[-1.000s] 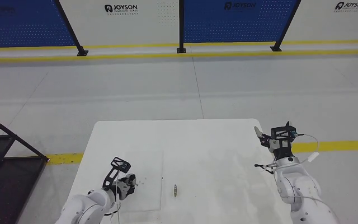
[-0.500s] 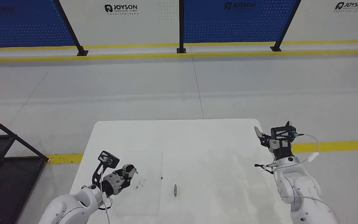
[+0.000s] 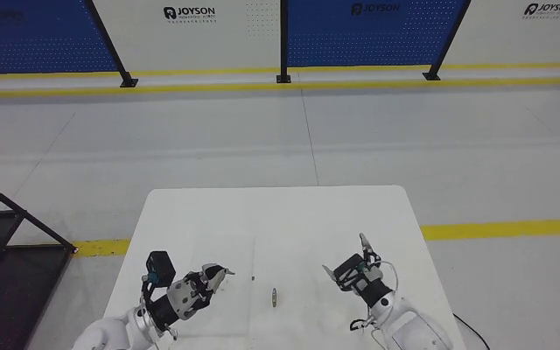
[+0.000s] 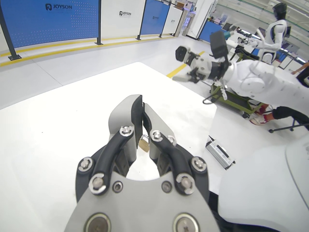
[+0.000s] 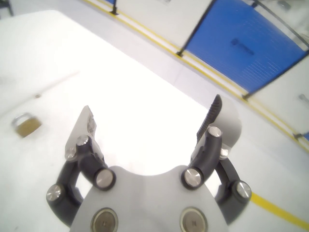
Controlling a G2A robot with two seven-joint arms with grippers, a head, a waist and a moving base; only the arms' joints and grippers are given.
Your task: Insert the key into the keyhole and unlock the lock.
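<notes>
Padlock (image 3: 274,296): a small brass one with a silver loop. It stands upright on the table between the two claws, and neither claw touches it.
Key: I cannot spot it for sure. A tiny speck (image 3: 253,279) lies near the padlock, but it is too small to name.
Left claw (image 4: 142,102): shut tight and pointing at the padlock from close by. I cannot tell if something thin is pinched inside.
Right claw (image 5: 152,105): wide open and holding nothing, near the padlock's other side.
Table (image 3: 219,210): white.
Doing it well: I think the open claw should pinch the brass body and hold it steady. It should leave the keyhole free, so the padlock does not slide.
</notes>
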